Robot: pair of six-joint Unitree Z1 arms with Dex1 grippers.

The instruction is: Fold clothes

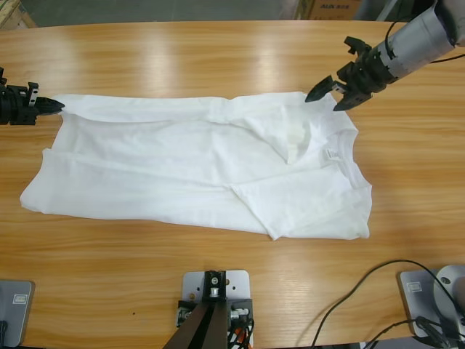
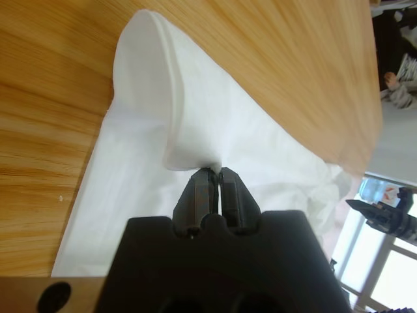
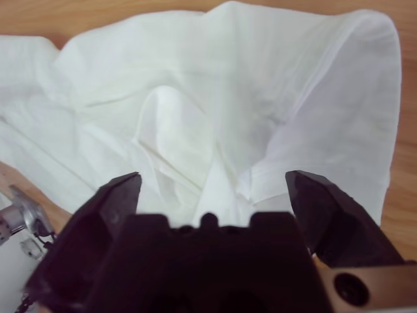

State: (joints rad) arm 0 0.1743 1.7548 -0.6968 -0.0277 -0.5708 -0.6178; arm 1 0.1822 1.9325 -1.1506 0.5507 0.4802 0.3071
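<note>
My left gripper [image 2: 215, 175] pinches the far-left corner of the T-shirt [image 1: 182, 167], which lies spread on the table [image 1: 218, 51]. My right gripper [image 1: 330, 94], jaws spread, hovers above the far-right shoulder. If I pull unevenly, the thin fabric could bunch or slip out.

Hidden and cropped items
Left gripper [image 1: 43, 106] body cropped by high view's edge; chest logo on T-shirt [image 1: 196, 167] not discernible; right-wrist foreground blurred.

Plain white T-shirt [image 1: 182, 174] on an orange-brown wood-grain table [image 1: 218, 51]; black fingers [image 1: 347, 99].
</note>
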